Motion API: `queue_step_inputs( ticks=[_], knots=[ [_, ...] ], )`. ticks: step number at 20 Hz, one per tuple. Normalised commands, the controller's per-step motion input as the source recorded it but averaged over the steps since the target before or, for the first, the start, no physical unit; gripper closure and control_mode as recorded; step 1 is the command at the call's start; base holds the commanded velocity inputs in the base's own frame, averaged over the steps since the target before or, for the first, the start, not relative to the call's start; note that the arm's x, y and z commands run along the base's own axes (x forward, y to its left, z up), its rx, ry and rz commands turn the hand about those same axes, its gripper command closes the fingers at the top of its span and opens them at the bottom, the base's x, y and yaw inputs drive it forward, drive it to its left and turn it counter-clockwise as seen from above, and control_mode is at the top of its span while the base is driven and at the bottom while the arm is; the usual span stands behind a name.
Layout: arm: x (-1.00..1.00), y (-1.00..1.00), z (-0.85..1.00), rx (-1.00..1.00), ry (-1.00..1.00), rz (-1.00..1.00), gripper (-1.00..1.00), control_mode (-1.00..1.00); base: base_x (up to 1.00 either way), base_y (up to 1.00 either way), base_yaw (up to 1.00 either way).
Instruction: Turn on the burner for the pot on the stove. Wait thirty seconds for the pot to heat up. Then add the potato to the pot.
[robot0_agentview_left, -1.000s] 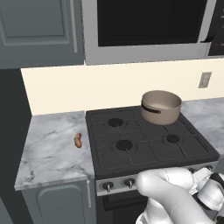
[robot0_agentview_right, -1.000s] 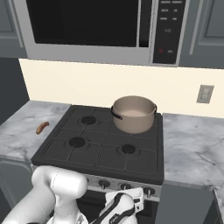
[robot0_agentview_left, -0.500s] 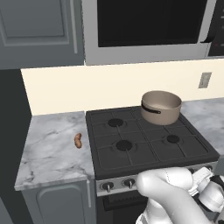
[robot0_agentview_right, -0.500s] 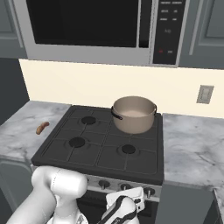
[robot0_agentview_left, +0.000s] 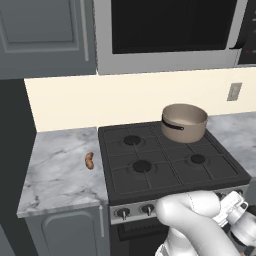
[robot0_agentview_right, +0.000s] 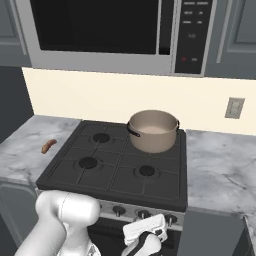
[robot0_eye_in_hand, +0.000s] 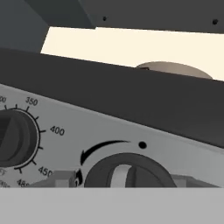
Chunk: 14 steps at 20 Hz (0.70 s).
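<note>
Gripper: the gripper (robot0_agentview_right: 146, 235) is down low against the stove's silver front panel (robot0_agentview_left: 175, 205), right of the panel's middle. Whether its jaws are wide or narrow I cannot tell; the finger tips are hard to make out in the hand view.

Knob at hand: in the hand view a dark knob (robot0_eye_in_hand: 129, 171) sits dead ahead and very close, with a curved arrow printed above it. I take it the arm is lined up to twist this one, so the burner step looks to be in progress, not yet finished.

Neighbouring dial: a second knob (robot0_eye_in_hand: 15, 136), ringed with temperature numbers, sits just beside it; probably the oven's, and one to avoid.

Stove: the stove (robot0_agentview_left: 165, 165) shows no flame on any of its four burners.

Potato: the potato (robot0_agentview_left: 89, 160) lies on the marble table (robot0_agentview_left: 55, 175) left of the stove, near its edge, well apart from the arm, presumably waiting for later.

Pot: the pot (robot0_agentview_right: 153, 130) stands upright on the back right burner, empty, handle towards the front left.
</note>
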Motion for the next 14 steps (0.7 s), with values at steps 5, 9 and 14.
queue_step_inputs(
  ticks=[5,9,14],
  knots=[
    [-0.53,-0.02,0.02,0.0,-0.06,0.0,-1.0,-1.0,0.0,0.0,0.0],
    [-0.79,-0.19,0.12,0.0,-0.03,-0.06,-1.0,-1.0,0.0,0.0,0.0],
    [-0.53,-0.28,0.12,0.01,-0.09,-0.04,-1.0,-1.0,0.0,0.0,0.0]
  ],
)
